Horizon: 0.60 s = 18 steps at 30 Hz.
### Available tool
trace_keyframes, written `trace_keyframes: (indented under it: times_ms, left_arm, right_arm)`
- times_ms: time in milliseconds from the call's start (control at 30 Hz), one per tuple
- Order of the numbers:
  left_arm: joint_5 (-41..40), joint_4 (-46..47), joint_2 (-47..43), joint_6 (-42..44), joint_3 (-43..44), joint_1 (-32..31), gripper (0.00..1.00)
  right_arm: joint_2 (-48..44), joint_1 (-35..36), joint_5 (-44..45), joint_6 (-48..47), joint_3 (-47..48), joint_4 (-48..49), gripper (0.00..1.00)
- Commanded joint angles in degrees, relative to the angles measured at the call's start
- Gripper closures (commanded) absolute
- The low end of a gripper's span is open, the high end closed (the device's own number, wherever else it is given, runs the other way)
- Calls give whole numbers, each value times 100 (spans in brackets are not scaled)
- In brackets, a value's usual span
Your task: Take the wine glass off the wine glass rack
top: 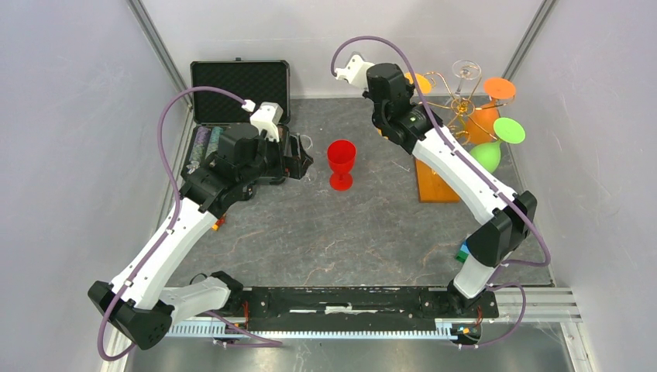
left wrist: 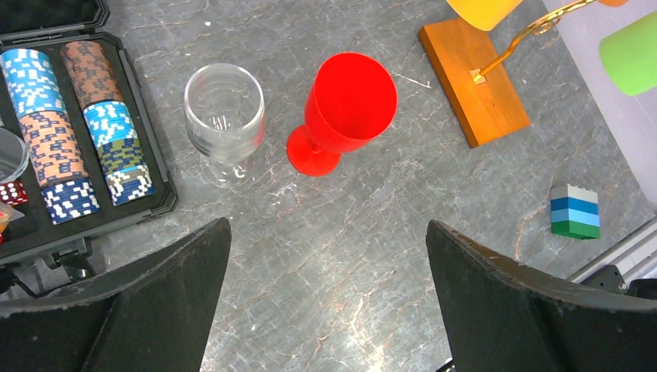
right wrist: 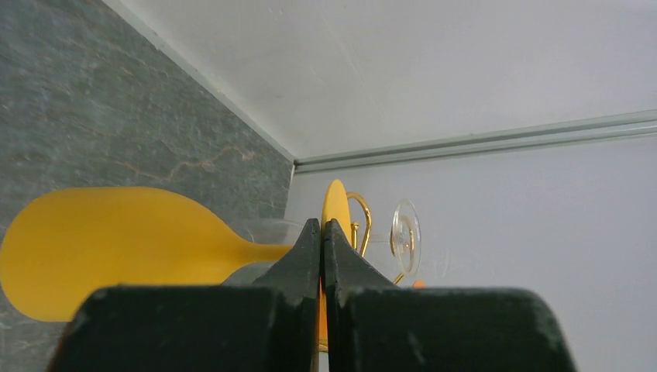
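Spiral-armed gold wire rack [top: 431, 184] stands upper right.
Right gripper [right wrist: 321, 232] jaws together at yellow wine glass [right wrist: 101, 252] stem; left gripper [left wrist: 327, 225] jaws spread wide.

Black chip case [top: 240, 81] lies open at the far left of the grey stone-look counter [left wrist: 349, 256], lid upright. Poker chips [left wrist: 77, 132] sit in two rows inside: blue, orange-brown, some green. Red die [left wrist: 11, 192] left of the chips. Striped toy block [left wrist: 575, 211], white, blue and green, stands near the right edge, well apart from the case.
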Motion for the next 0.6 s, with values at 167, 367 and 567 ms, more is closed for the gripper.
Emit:
trace_keyframes:
  times_ms: [167,367,567]
  left_arm:
    - [243,535,-272,-487,-65,26,0]
    - [377,1030,-679,-870,-215,22,0]
    - [285,1474,-1195,-1513,-530,26,0]
  right_arm:
    - [-503,342,-864,1181,539,105,100]
    - [-997,352,-1921,2400,422,272,100]
    - [-1392,351,-2524,3923,57,399,100]
